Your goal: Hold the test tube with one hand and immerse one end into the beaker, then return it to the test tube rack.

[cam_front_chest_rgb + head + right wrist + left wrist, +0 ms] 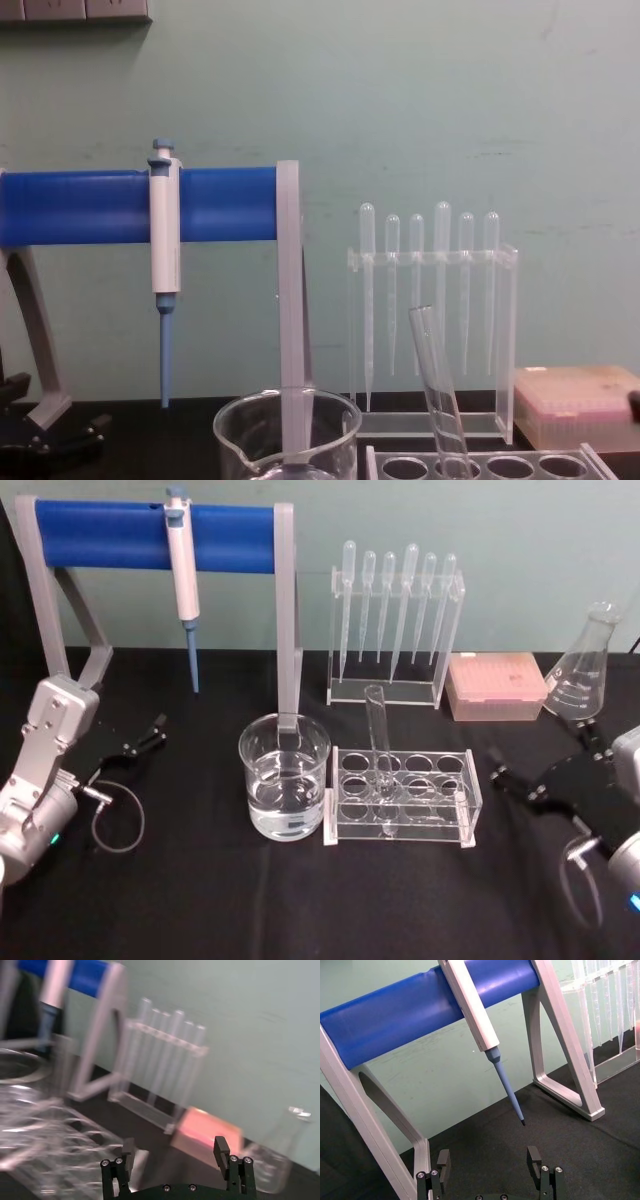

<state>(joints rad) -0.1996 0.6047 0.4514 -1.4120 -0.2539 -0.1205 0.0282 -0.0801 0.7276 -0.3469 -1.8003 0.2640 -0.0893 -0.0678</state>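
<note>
Looks like the opening step, the reach, with nothing gripped yet. Finds the clear glass round-bottomed test tube (377, 730) leaning in a hole near the 9 o'clock end of the clear acrylic test tube rack (470, 805), just at 3 o'clock of the wide clear glass beaker (284, 777), which is part-filled with water. Shows the black right tool (512, 780) low over the black bench (300, 910) at 3 o'clock of the rack and near it, fingers apart around nothing. Shows the black left tool (152, 732) at 9 o'clock of the beaker, well apart, likewise spread and bare, seemingly parked. Calls next, probably, for the right tool to move toward 9 o'clock, clamp the tube's upper part above the rack and lift straight up before crossing to the beaker; risks dragging the light rack otherwise. Counts one test tube, one beaker, one rack, six thin bulb-topped plastic pipettes (410, 600) in a clear stand, one white-and-blue pipettor (182, 570), one conical glass flask (580, 670) and one pink tip box (495, 685).
</note>
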